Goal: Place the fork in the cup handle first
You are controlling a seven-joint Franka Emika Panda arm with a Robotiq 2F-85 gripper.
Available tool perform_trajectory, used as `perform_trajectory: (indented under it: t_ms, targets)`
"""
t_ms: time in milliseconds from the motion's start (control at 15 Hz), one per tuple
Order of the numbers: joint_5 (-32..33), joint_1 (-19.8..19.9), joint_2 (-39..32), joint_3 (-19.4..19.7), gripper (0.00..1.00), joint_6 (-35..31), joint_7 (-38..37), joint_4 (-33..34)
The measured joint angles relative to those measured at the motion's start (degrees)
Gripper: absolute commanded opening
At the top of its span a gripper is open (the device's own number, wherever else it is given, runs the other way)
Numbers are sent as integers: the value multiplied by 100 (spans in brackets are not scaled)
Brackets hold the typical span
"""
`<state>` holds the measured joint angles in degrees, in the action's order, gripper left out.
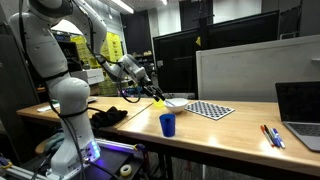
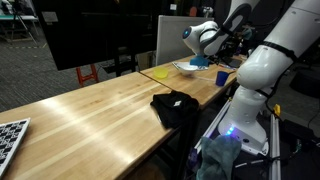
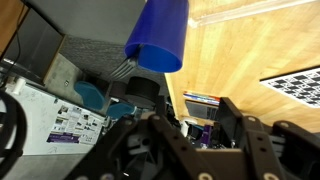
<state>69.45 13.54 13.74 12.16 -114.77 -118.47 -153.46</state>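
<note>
**Panda arm over a wooden surface (image 1: 240, 125), three views.** In an exterior view the gripper (image 1: 150, 85) hangs in the air above and to the left of the cup (image 1: 167, 124), well apart from it. The blue cup stands upright close to the near edge of the surface.

The wrist view is inverted, so the cup (image 3: 160, 40) enters from the top with its mouth pointing down the frame. Only this view shows the fork (image 3: 122, 68) clearly — grey tines at the left of the cup's rim, with the handle hidden. The tines appear to project from the mouth, though the overlap does not settle this. The fork is too small to make out in one exterior view.

In the wrist view the jaws stand spread, with dark fingers (image 3: 235, 118) either side of a gap and nothing pinched between them. The exterior views are too small to confirm this.

The exterior views supply the surroundings:
- A pale bowl (image 1: 176, 102) sits beyond the cup, with a yellow object (image 1: 157, 100) just beside it.
- A checkerboard (image 1: 210, 110) lies to the right.
- Pens (image 1: 272, 136) and a laptop (image 1: 300, 115) are at the right end.
- A black cloth (image 1: 108, 116) lies at the left.

From the opposite side the black cloth (image 2: 175, 108) lies nearest and the bowl (image 2: 188, 68) is farther off. The cup (image 2: 224, 77) shows upright beside the arm.
</note>
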Motion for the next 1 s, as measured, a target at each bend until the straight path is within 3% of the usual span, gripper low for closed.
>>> perform_trajectory:
  t_ms: [267, 1000]
  targets:
    - [10, -24, 40, -10, 83, -136, -42, 47]
    - [-59, -545, 984, -297, 83, -2378, -730, 8]
